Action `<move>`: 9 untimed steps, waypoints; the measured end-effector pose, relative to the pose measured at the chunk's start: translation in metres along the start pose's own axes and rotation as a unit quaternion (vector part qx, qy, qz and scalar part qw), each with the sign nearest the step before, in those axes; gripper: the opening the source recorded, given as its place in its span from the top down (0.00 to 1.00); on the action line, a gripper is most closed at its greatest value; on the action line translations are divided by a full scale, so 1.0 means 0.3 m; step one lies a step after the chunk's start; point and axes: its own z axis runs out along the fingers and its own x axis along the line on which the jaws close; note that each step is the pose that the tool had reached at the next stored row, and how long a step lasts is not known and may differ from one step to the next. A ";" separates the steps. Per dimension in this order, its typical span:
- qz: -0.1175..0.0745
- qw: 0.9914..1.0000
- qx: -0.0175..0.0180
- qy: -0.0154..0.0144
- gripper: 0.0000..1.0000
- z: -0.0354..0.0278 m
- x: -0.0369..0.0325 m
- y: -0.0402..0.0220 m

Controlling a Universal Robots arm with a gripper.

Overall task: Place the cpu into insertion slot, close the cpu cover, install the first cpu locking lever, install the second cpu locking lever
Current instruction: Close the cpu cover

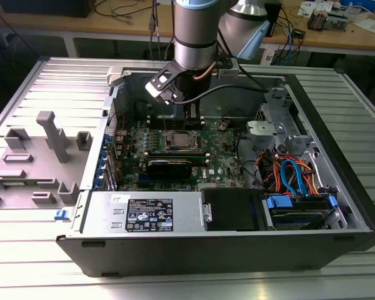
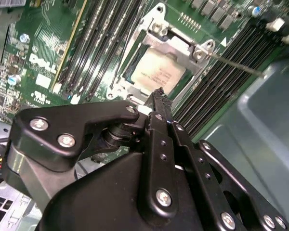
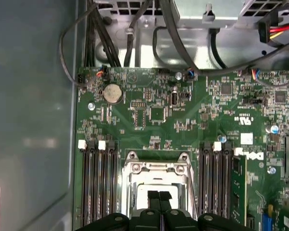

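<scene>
The cpu (image 2: 156, 72) shows its dull silver top in the middle of the green motherboard (image 2: 43, 57) and sits in the insertion slot, which is hidden beneath it. The silvery cpu cover (image 2: 135, 45) lies flat around the chip. One thin locking lever (image 2: 233, 63) sticks out sideways over the memory slots. My gripper (image 2: 159, 92) hovers just above the socket edge with its black fingers together and nothing between them. The first wrist view shows the gripper (image 3: 159, 196) over the cpu cover (image 3: 156, 169). The exterior view has the cpu (image 1: 180, 140) just below the arm (image 1: 194, 37).
Long black memory slots (image 3: 98, 183) flank the socket on both sides. Grey case walls (image 3: 33, 120) and black cables (image 3: 173, 33) stand close by. A drive bay with blue and orange cables (image 1: 294, 178) fills the exterior view's right. Grey fixtures (image 1: 50, 134) stand on the table outside the case.
</scene>
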 end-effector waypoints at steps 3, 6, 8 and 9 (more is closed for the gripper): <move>0.000 1.000 0.000 0.000 0.89 0.006 0.000 -0.019; 0.000 1.000 0.000 0.000 0.89 0.021 0.001 -0.031; 0.000 1.000 0.000 0.000 0.89 0.035 0.001 -0.041; 0.000 1.000 0.000 0.000 0.89 0.040 0.001 -0.044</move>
